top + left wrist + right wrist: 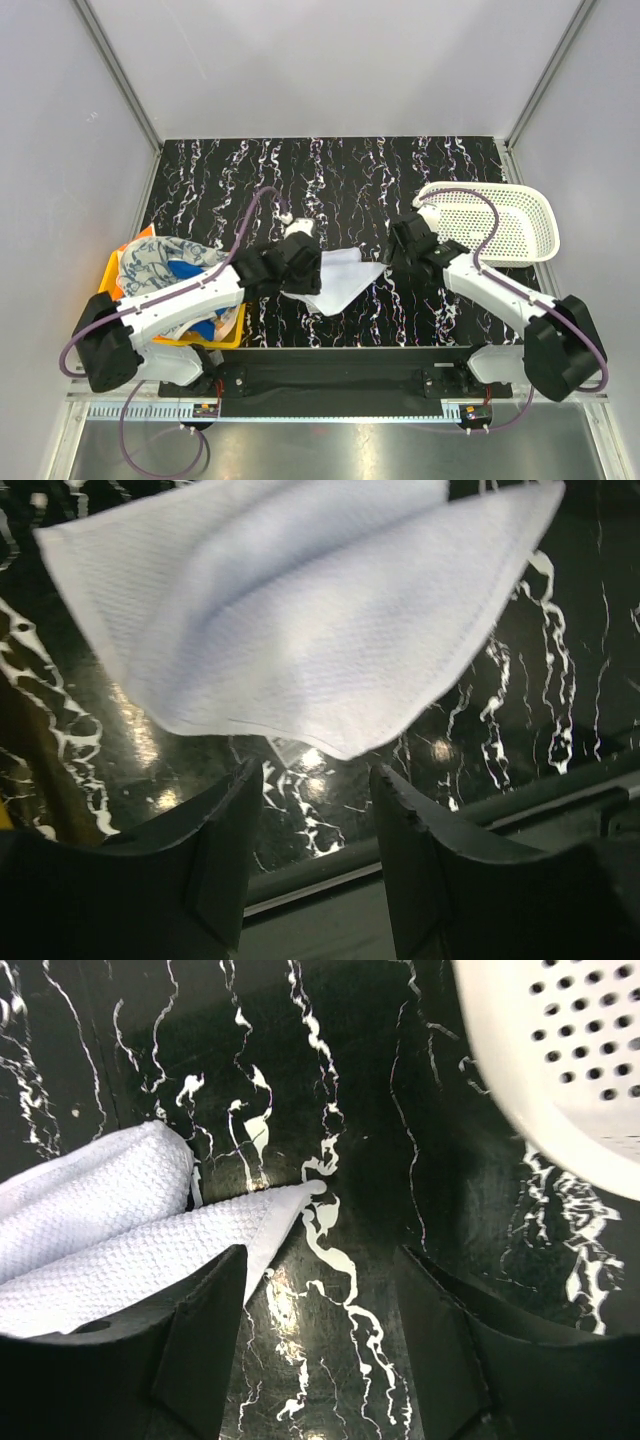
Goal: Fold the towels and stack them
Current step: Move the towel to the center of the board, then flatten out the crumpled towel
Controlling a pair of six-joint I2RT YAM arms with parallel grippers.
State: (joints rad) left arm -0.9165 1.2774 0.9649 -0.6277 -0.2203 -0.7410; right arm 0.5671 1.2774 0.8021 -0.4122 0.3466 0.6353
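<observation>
One white towel [345, 282] is seen lying rumpled near the middle of the black marbled table [350, 180], between the two grippers; two raised folds of it are shown in the right wrist view. The left gripper [315, 780] is held at the towel's left end, and its jaws are parted with nothing between them, the towel's hem being seen just beyond their tips. The right gripper [320, 1260] is held low at the towel's right end; its jaws are likewise spread and nothing is grasped, though a pointed corner of the towel is seen just ahead of the gap, by the left finger. One yellow bin [228, 338] is placed at the table's near left edge, partly hidden by the left arm. Three more towels can be counted in it: a blue-patterned towel [155, 262] on top, a royal blue towel [188, 270] beside it, and an orange towel [143, 235] showing at the far rim. Whether others lie beneath cannot be told. One white perforated basket [535, 205] is set at the table's right side, well apart from the white towel.
</observation>
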